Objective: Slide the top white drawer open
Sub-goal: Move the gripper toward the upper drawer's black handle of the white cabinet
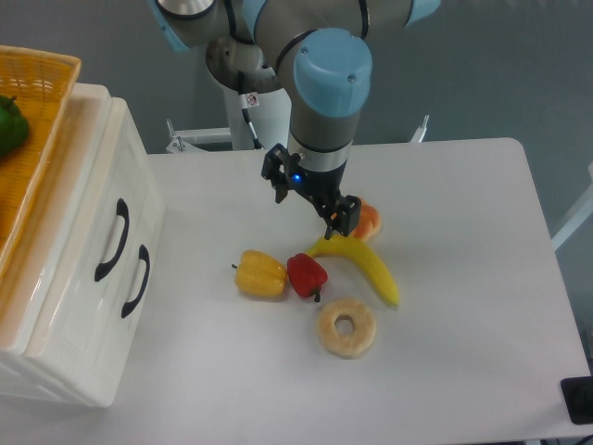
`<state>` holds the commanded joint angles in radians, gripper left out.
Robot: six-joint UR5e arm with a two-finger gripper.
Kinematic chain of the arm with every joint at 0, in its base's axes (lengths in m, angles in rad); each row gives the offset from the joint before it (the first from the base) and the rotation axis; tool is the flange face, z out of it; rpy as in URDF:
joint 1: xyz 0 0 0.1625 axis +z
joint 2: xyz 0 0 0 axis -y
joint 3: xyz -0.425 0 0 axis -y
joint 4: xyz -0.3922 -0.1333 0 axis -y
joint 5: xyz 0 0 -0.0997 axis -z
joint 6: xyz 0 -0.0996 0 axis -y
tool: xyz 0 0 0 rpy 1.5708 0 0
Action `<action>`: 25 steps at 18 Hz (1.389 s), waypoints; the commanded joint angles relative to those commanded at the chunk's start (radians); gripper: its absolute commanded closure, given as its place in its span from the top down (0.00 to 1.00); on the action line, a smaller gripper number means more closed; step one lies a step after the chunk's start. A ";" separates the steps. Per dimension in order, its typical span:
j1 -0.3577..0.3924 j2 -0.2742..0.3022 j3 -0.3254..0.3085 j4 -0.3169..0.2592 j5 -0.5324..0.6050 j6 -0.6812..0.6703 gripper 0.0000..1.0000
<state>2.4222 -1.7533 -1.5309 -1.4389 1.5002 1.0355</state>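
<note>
Drawer work not yet begun. Top white drawer (93, 232) sits flush in the white cabinet (65, 371) at the table's left edge, closed, its curved black handle (113, 239) facing the table; the lower drawer handle (137, 280) lies just beside it. Orange basket (28, 120) rests on the cabinet top. Step in hand, by my reading: approach. Next move calls for travel left, well across from the fruit, and lining the fingers around the upper handle, not the lower. Gripper (310, 190) hangs over mid-table, near a banana (366, 269) and a red pepper (307, 274), wrist pointing down. Fingers look empty and are parted.
</note>
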 joint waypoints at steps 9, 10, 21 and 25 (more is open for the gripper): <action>-0.026 -0.003 -0.006 0.006 0.000 -0.006 1.00; -0.026 -0.002 -0.015 0.008 0.000 -0.012 1.00; -0.057 -0.020 0.001 0.023 -0.003 -0.294 1.00; -0.087 -0.044 0.026 0.034 -0.043 -0.442 1.00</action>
<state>2.3348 -1.7978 -1.5048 -1.4051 1.4575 0.5938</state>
